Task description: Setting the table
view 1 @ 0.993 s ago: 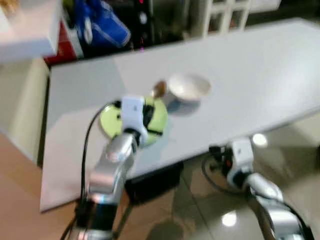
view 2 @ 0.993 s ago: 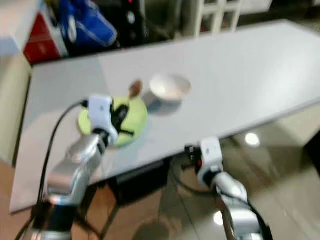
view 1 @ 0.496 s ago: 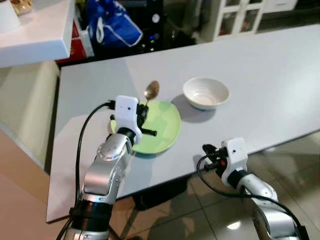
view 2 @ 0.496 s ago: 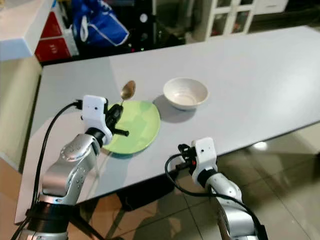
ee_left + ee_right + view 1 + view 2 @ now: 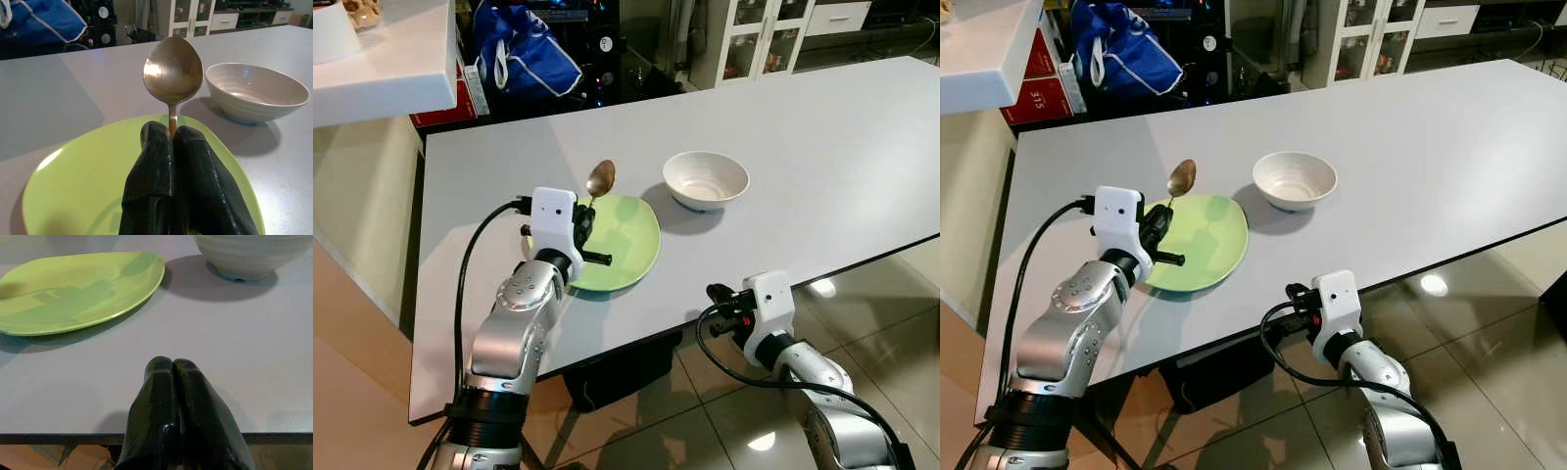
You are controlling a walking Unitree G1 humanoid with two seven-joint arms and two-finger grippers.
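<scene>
Grey desk (image 5: 822,147) runs across the frame from upper right to lower left, with a blue bag (image 5: 524,49) in the dark behind it at the top. At centre left my left claw (image 5: 172,131) pinches the spoon (image 5: 600,178) by its handle, bowl end up, just above the far rim of the green plate (image 5: 622,245). The white bowl (image 5: 706,179) sits right of the plate, near it but apart. My right claw (image 5: 172,363) is pressed together on nothing, low at the desk's near edge, lower middle of the head views.

I judge the step to be laying the spoon beside the plate. To do it well I should carry it clear of the rim, tip the handle down flat onto bare desk, and release only once it rests, so it neither clatters onto the plate nor rolls.

Against a second ago, the picture has sharpened and shifted, which is my head moving. The spoon is held over the same rim of the plate, and the bowl has kept its place beside it.
</scene>
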